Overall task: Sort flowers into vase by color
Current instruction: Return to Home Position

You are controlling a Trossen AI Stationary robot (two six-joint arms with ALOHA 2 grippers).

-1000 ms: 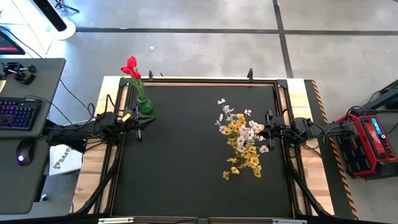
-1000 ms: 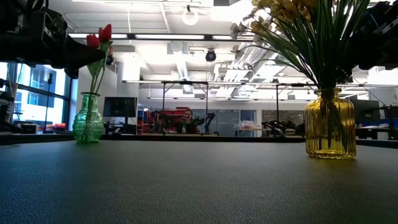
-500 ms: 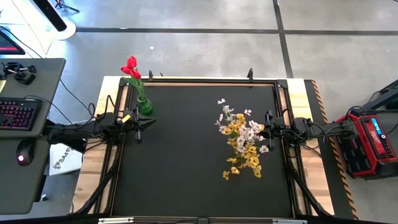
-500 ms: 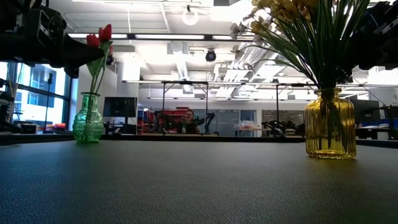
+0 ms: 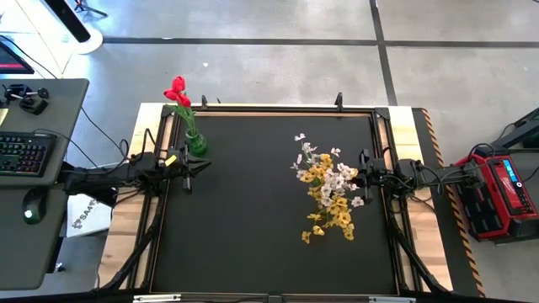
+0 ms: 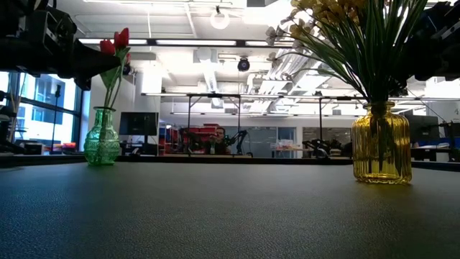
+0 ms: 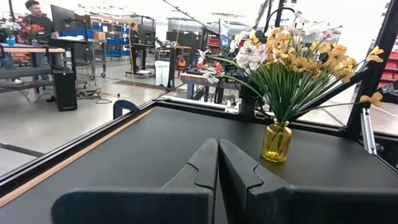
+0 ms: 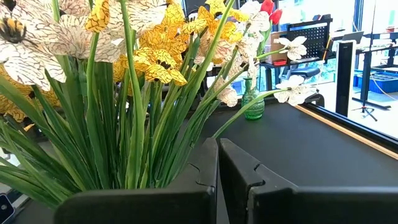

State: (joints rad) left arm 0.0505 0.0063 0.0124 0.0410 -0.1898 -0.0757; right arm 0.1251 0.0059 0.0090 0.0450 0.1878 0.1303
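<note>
A green glass vase (image 5: 196,144) stands near the table's far left corner with red tulips (image 5: 177,92) in it; it also shows in the low view as the green vase (image 6: 101,137). A yellow glass vase (image 6: 382,142) on the right side holds a bunch of yellow and whitish flowers (image 5: 330,187), their green stems in its neck (image 7: 277,118). My left gripper (image 7: 218,152) is shut, at the table's left edge just near of the green vase. My right gripper (image 8: 218,152) is shut, at the right edge, right beside the bunch's stems (image 8: 130,118).
The black table top has a raised frame (image 5: 269,110) around it. A desk with a keyboard (image 5: 21,155) and mouse stands left of the table, a red box (image 5: 498,195) to its right. A person (image 7: 34,12) is far off in the room.
</note>
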